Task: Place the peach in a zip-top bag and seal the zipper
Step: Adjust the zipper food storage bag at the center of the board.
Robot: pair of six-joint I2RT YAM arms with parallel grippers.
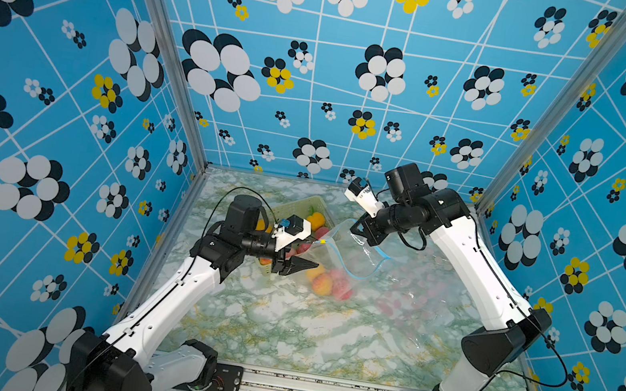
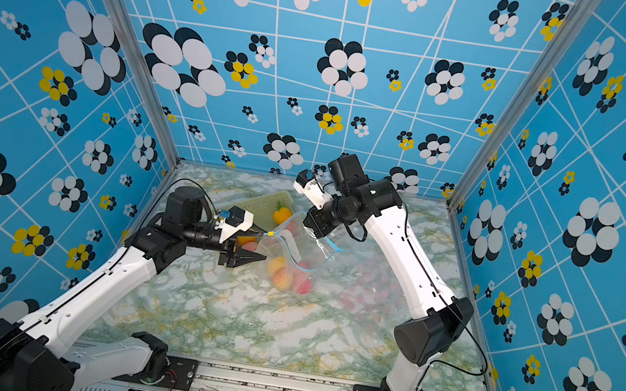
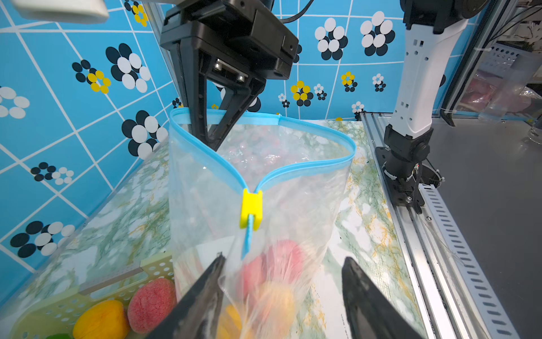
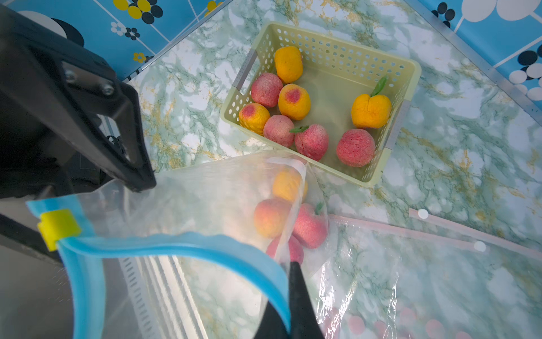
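- Right claw (image 4: pixel 286 290): closed, pinching the blue zipper rim (image 4: pixel 176 240) of the clear plastic zip-top bag (image 4: pixel 205 190). It holds that side of the mouth up off the green-and-white marbled tabletop (image 1: pixel 283 326).
- Left claw (image 3: pixel 284 259): jaws stand partly apart and clamp nothing. The bag's film lies between and just ahead of the fingers. One finger overlaps the film's edge and the other is clear of it.
- Bag mouth: it gapes open in a wide loop between the two claws, so the zipper is not sealed.
- Yellow slider (image 3: pixel 250 210): it sits at the end of the rim nearest the left claw, just beyond that claw's fingertips and not touching them. It is well apart from the right claw's pinch point.
- Peaches (image 4: pixel 271 217): several soft pink and orange round fruits lie inside the bag at its low end. They are below the right claw and just beside the left claw's tips in both top views (image 1: pixel 322 284) (image 2: pixel 282 278).
- Pale yellow perforated plastic basket (image 4: pixel 410 67): it stands on the tabletop just beside the left claw, on the side away from the arm bases, and holds eight more fruits.
- Flat clear bag with a pink zipper strip (image 4: pixel 440 278): it lies flat on the tabletop near the right claw and neither claw touches it.
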